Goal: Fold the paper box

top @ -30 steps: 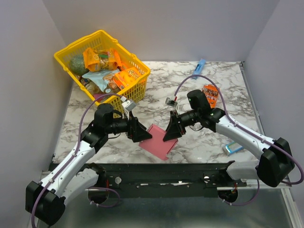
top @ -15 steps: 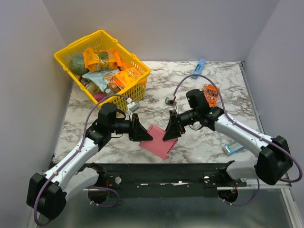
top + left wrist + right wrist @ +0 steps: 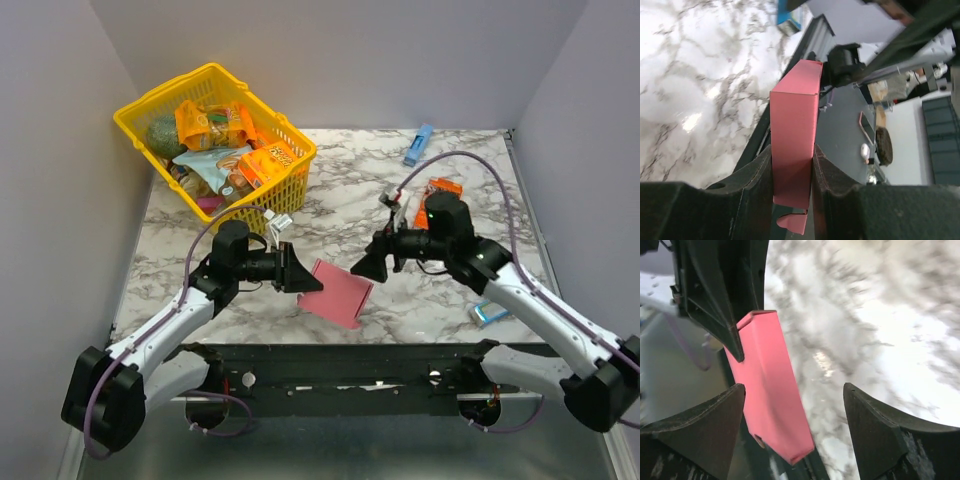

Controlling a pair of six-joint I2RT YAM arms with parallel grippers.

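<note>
Count: one paper box (image 3: 338,293); two grippers, left gripper (image 3: 312,283) and right gripper (image 3: 362,268). Left jaws are clamped on the paper box, which is held above the near edge of the bench (image 3: 450,160). Right jaws are spread wide, released.

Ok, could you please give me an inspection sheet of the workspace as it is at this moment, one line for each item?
Surface: marble table, white with grey veins; no spill seen.
Job's things: pink paper box, held by one edge, its near end over the black frame.
Clutter: yellow basket of snack packs, far left; blue box at the far edge; orange snack box behind the right arm; teal item near right.
Grippers: left gripper shut on the paper box; right gripper open, not clamping it.
Cables: purple cables loop along both arms, clear of the box.
Surroundings: grey walls; a phone, cables and other items beyond the bench.
</note>
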